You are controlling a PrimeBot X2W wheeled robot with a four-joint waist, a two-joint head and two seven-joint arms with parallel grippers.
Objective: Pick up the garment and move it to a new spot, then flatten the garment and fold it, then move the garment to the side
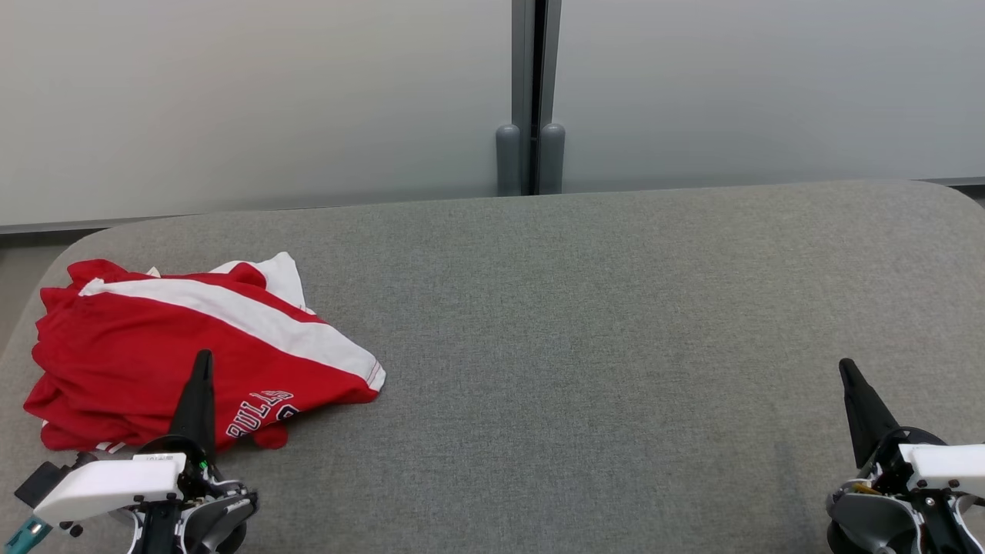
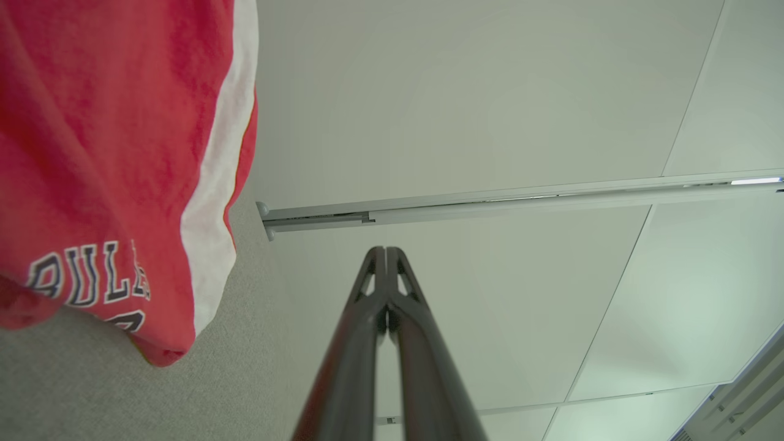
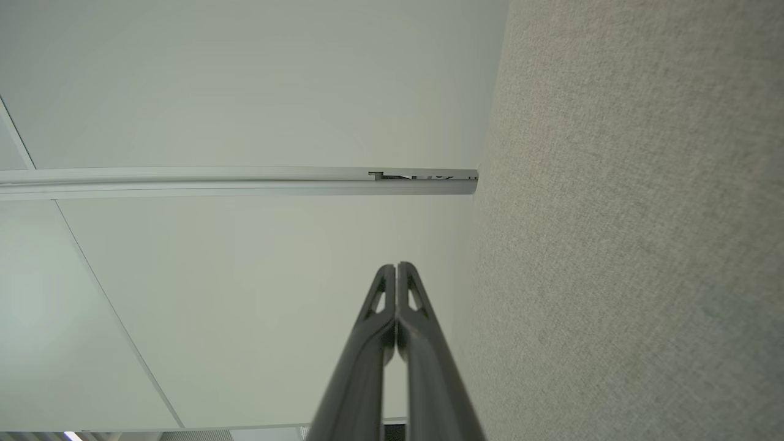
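Observation:
The garment (image 1: 185, 350) is a red jersey with a white stripe and dark lettering, lying bunched at the left end of the grey fabric surface (image 1: 600, 331). In the left wrist view the garment (image 2: 104, 165) takes up the upper left. My left gripper (image 1: 202, 362) is shut and empty at the lower left, its tip in front of the jersey's near part; whether it touches the cloth I cannot tell. Its closed fingers (image 2: 386, 254) point past the surface toward the wall. My right gripper (image 1: 846, 367) is shut and empty at the lower right, far from the garment, its fingers (image 3: 397, 269) pressed together.
Behind the grey surface stand pale wall panels (image 1: 254, 100) with a dark vertical post (image 1: 531, 96) between them. The surface has rounded far corners, and its left edge runs just beside the jersey.

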